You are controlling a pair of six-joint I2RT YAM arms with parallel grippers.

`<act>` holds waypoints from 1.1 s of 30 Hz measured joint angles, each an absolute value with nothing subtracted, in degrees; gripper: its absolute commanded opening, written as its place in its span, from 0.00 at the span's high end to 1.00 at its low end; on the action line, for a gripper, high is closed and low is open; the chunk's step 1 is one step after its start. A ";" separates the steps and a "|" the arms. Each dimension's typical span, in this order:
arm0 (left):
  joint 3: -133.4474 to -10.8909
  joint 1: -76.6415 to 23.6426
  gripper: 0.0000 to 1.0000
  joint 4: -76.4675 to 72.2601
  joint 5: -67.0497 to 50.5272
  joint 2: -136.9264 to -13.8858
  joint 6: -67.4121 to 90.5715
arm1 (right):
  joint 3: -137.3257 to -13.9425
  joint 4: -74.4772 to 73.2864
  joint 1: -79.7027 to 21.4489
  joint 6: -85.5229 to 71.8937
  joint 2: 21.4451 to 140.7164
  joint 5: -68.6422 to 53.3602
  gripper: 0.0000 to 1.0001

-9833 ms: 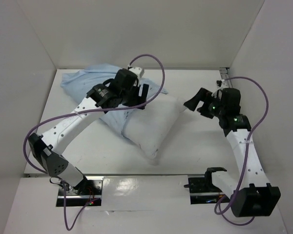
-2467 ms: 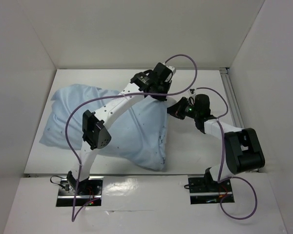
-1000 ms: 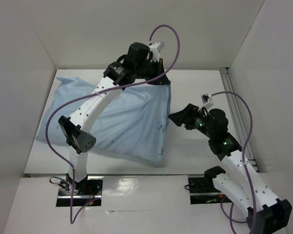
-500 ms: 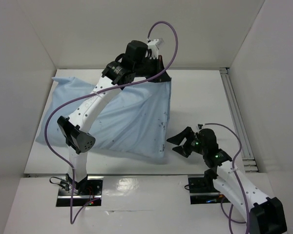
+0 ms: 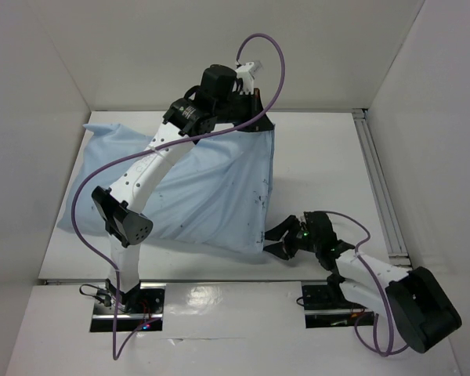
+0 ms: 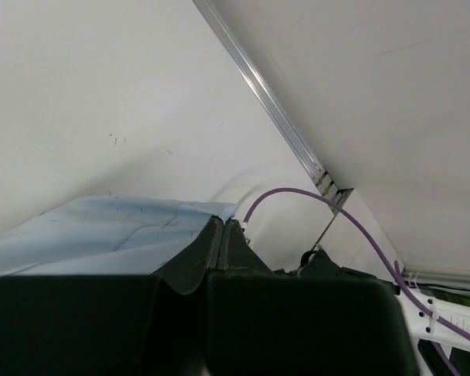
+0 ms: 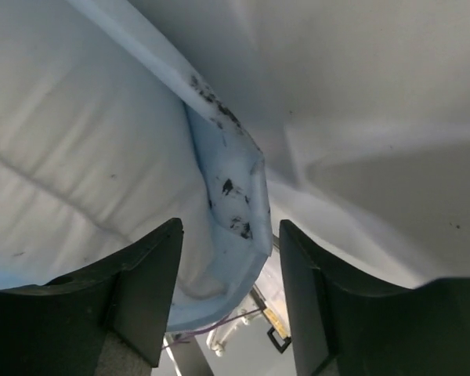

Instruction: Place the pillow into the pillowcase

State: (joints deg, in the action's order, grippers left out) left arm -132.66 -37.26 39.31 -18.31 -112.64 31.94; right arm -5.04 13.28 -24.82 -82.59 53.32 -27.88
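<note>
The light blue pillowcase (image 5: 196, 188) lies bulging across the left and middle of the table. No white of the pillow shows in the top view. My left gripper (image 5: 258, 125) is shut on the pillowcase's far right corner and holds it up; in the left wrist view the jaws (image 6: 222, 222) meet on blue cloth (image 6: 102, 227). My right gripper (image 5: 272, 239) sits low at the near right corner. Its fingers stand apart on either side of a speckled blue hem corner (image 7: 235, 196), not pressing it. Paler fabric (image 7: 78, 141) lies left of that hem; I cannot tell whether it is the pillow.
A metal rail (image 5: 380, 188) runs along the table's right side. White walls close in the back and both sides. A purple cable (image 5: 260, 47) loops above the left arm. The left arm's elbow (image 5: 125, 223) hangs over the pillowcase's near edge.
My right arm has swung down from the middle right to the pillowcase's near right corner, and its jaws have narrowed around that corner. The left gripper has closed on the far corner and lifted it.
</note>
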 measured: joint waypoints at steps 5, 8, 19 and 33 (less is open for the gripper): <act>-132.66 -37.26 1.00 39.24 -18.28 -112.64 31.94 | -5.06 18.46 -27.75 -83.77 59.16 -27.22 0.47; -132.66 -37.26 1.00 38.96 -18.28 -112.64 31.97 | -5.45 22.04 -29.74 -83.72 64.75 -27.03 0.48; -132.31 -36.80 1.00 38.98 -17.93 -111.13 31.97 | -9.04 21.91 -30.63 -80.79 63.48 -23.83 1.00; -132.35 -18.28 1.00 30.55 -17.52 -92.16 34.35 | -83.92 -18.81 -22.55 -38.61 66.39 -1.58 1.00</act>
